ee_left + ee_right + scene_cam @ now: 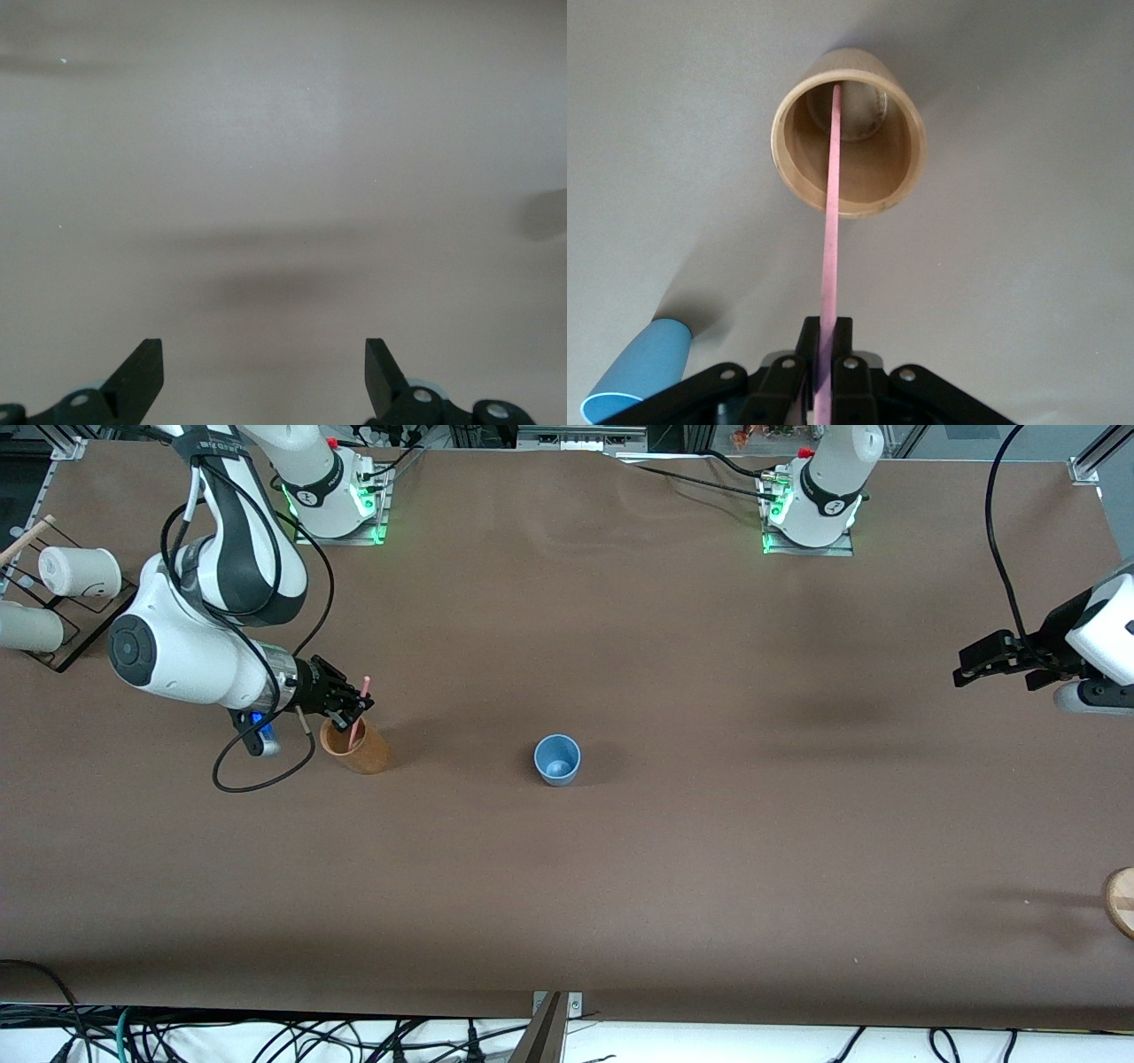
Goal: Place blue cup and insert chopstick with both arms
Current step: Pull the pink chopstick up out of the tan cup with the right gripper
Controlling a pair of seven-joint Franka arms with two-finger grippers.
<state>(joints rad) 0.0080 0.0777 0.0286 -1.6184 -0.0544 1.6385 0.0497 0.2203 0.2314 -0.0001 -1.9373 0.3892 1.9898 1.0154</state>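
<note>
Front view: brown table [673, 868], left pincer [974, 664] agape, empty; right pincer [350, 704] clamping chopstick [359, 713] in brown cup [354, 748].

Left gripper [266, 376] open wide over bare brown table [283, 142], nothing between its jaws. Two black fingertips [142, 372] showing, each tapering to a blunt wedge, with grey screw heads on the black finger mounts beneath them. Soft dark shadow [266, 288] lying on the table under the gripper, with a fainter band just above it. Another blurred shadow patch [545, 212] at the picture's edge. A few tiny white specks [63, 61] scattered over the table surface.
</note>
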